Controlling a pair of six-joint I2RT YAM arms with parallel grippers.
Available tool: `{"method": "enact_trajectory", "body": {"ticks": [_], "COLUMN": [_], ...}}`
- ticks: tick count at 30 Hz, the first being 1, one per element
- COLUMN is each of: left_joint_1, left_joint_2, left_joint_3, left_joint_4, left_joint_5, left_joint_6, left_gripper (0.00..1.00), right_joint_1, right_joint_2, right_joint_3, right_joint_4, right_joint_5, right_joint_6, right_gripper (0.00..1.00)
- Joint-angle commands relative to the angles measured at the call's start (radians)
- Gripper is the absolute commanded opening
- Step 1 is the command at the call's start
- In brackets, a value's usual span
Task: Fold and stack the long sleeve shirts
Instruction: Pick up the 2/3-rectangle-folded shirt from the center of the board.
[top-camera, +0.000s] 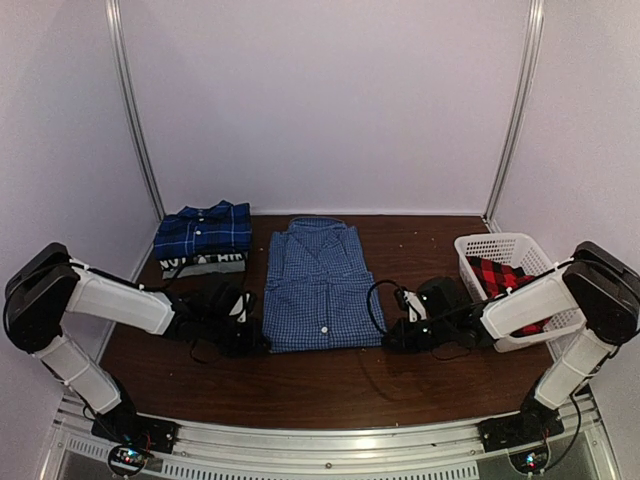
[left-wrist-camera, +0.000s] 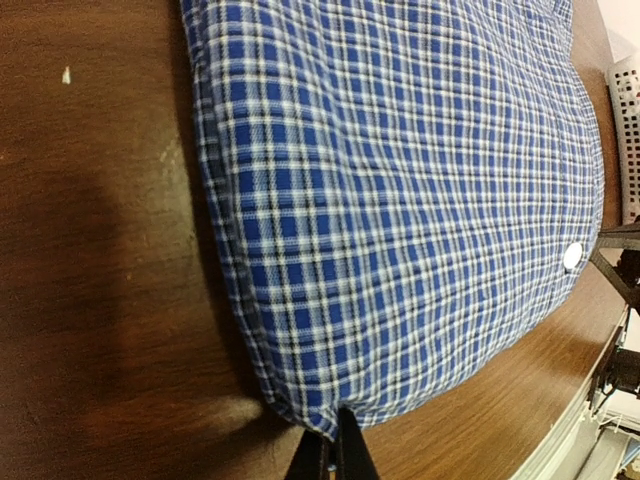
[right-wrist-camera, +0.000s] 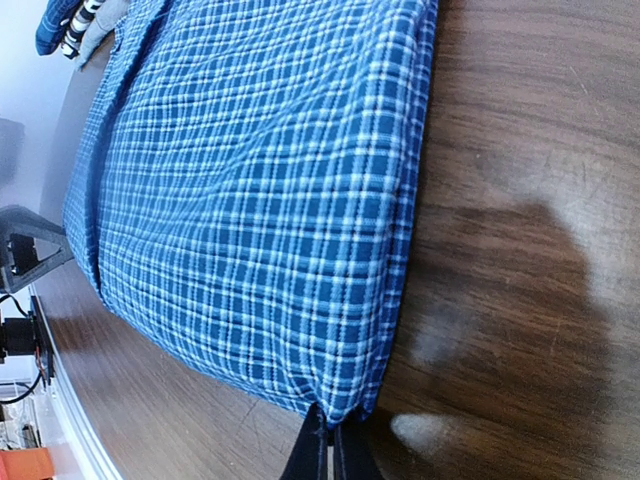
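The left gripper (left-wrist-camera: 331, 455), jaws closed, is pinching the near left corner of the blue-and-white checked shirt (top-camera: 318, 285); the right gripper (right-wrist-camera: 328, 450) is likewise pinching the right corner.

A folded blue-and-white checked button-up shirt (top-camera: 322, 285) is laid flat at centre, a darker blue plaid shirt (top-camera: 203, 230) folded at left rear, a red-and-black plaid shirt (top-camera: 500, 277) crumpled at right.

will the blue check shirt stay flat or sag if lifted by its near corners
Probably floppy: the blue check shirt is thin folded cloth, so its middle would likely sag between the left claw and right claw pinching its near corners. Folded layers may slide apart, with only corners gripped.
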Motion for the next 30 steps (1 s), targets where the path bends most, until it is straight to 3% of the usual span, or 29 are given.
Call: {"method": "enact_trajectory", "body": {"ticks": [1, 8, 19, 25, 30], "left_joint_1": [0.004, -0.023, -0.204, -0.277, -0.272], "left_joint_2": [-0.029, -0.125, -0.398, -0.476, -0.506], "left_joint_3": [0.02, -0.046, -0.169, -0.144, -0.01], "left_joint_4": [-0.014, -0.068, -0.184, -0.257, -0.372], "left_joint_5": [-0.005, -0.016, -0.134, -0.16, -0.204], "left_joint_6": [0.02, 0.003, -0.111, -0.136, -0.08], "left_gripper": [0.0, 0.0, 0.0, 0.0, 0.0], "right_joint_1": [0.005, 0.061, 0.244, 0.327, 0.33], "right_joint_2": [-0.026, -0.126, -0.435, -0.53, -0.555], "right_joint_3": [0.007, -0.067, -0.212, -0.204, -0.082], "right_joint_4": [-0.035, -0.043, -0.133, -0.214, -0.345], "right_joint_5": [0.017, 0.036, 0.17, 0.212, 0.255], "right_joint_6": [-0.005, 0.035, 0.163, 0.19, 0.178], "right_gripper": [0.0, 0.0, 0.0, 0.0, 0.0]}}
